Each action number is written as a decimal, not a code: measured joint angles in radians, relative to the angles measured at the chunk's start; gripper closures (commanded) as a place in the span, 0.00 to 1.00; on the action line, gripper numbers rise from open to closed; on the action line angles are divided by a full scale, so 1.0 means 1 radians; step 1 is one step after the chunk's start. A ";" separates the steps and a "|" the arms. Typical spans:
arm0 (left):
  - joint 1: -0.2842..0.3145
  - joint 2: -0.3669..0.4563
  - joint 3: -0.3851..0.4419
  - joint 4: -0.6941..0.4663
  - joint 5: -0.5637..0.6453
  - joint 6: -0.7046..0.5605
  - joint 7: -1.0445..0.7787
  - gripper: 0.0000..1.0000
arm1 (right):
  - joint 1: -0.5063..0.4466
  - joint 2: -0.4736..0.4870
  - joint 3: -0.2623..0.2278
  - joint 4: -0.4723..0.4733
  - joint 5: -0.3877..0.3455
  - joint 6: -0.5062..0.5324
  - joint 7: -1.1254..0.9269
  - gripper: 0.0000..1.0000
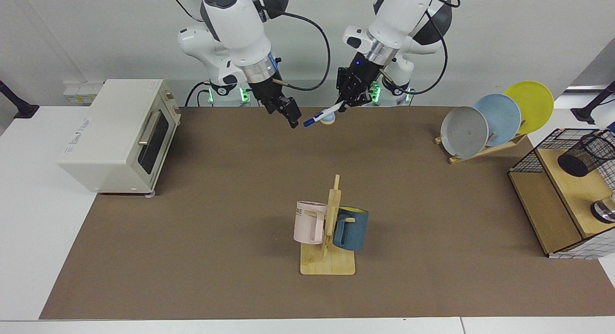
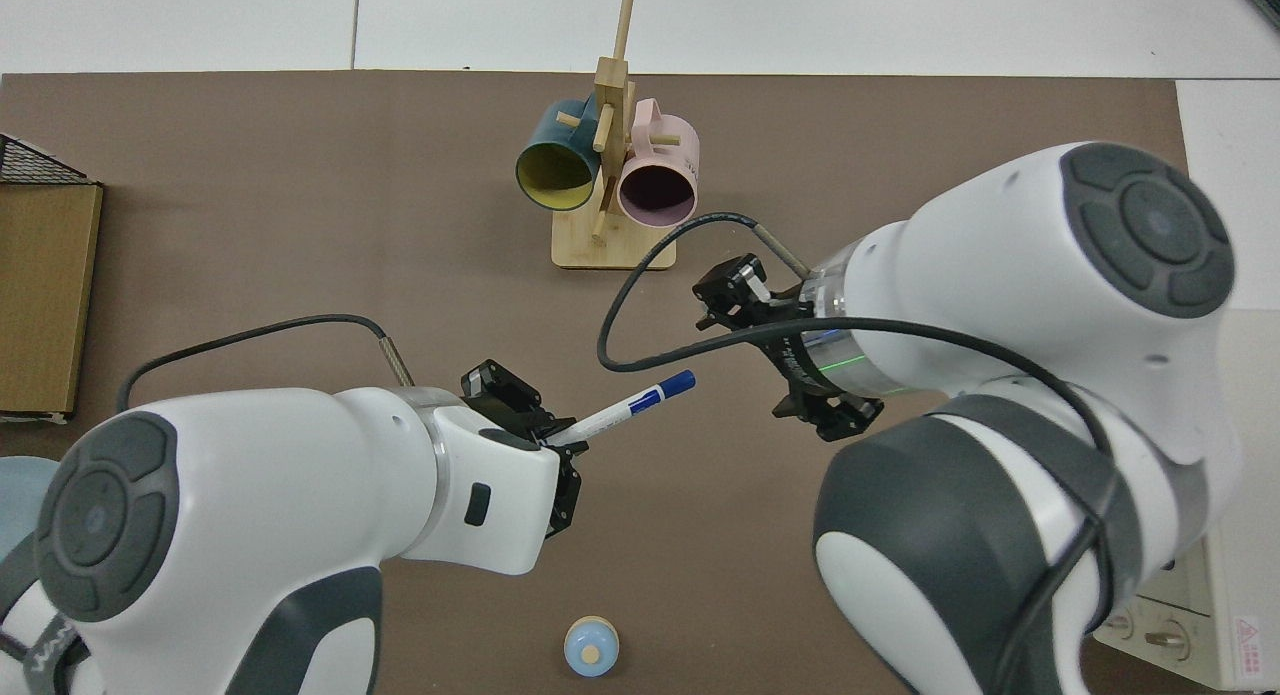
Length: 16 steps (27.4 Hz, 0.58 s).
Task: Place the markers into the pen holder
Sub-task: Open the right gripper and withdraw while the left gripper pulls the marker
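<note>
top view: marker (image 2: 632, 407) tilts, cap away from left end effector (image 2: 556, 445)

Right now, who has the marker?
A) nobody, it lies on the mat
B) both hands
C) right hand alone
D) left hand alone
D: the left hand grips the marker by its white end in mid-air, while the right hand is apart from the blue cap and empty, with a clear gap between them in the top view.
</note>
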 measured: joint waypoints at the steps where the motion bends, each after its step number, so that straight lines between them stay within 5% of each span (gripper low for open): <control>1: 0.000 0.000 0.001 0.000 0.005 -0.001 0.000 1.00 | -0.019 -0.005 -0.003 0.000 -0.008 -0.016 -0.068 0.00; 11: 0.014 0.000 0.014 0.000 0.063 -0.009 0.000 1.00 | -0.188 -0.032 -0.013 0.000 -0.160 -0.119 -0.674 0.00; 16: 0.039 0.000 0.016 0.000 0.087 -0.018 0.002 1.00 | -0.217 -0.039 -0.014 0.000 -0.216 -0.135 -0.809 0.00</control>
